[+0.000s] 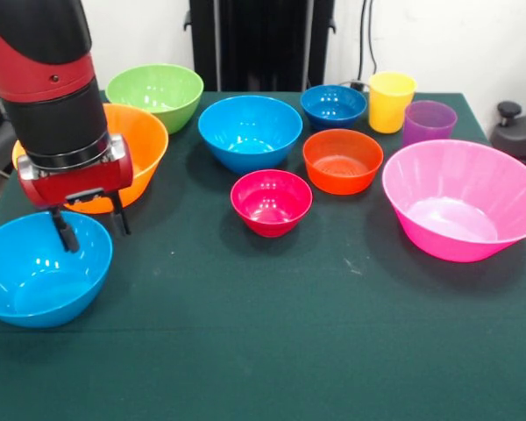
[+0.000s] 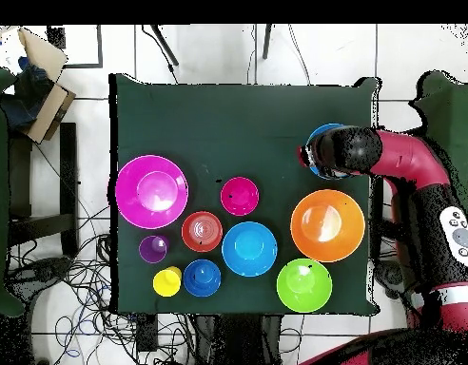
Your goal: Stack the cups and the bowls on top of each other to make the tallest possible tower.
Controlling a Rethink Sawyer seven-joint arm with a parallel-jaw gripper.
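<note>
My gripper (image 1: 94, 224) is open at the table's left front. Its fingers straddle the right rim of a light blue bowl (image 1: 39, 272), one finger (image 1: 66, 232) inside and one outside. The bowl rests on the table; in the overhead view (image 2: 315, 169) the arm mostly hides it. Behind the gripper is the large orange bowl (image 1: 145, 145). Standing apart are the green bowl (image 1: 154, 92), a second light blue bowl (image 1: 250, 130), the dark blue bowl (image 1: 333, 105), the orange-red bowl (image 1: 342, 160), the crimson bowl (image 1: 271, 202) and the large pink bowl (image 1: 465, 197). The yellow cup (image 1: 391, 101) and purple cup (image 1: 428, 123) stand upright at the back right. Nothing is stacked.
The dark green table (image 1: 272, 351) has bare cloth along its front edge. The overhead view shows the orange bowl (image 2: 327, 225) close by the arm (image 2: 409, 166) and the pink bowl (image 2: 151, 191) at the far side. Cables and boxes lie off the table.
</note>
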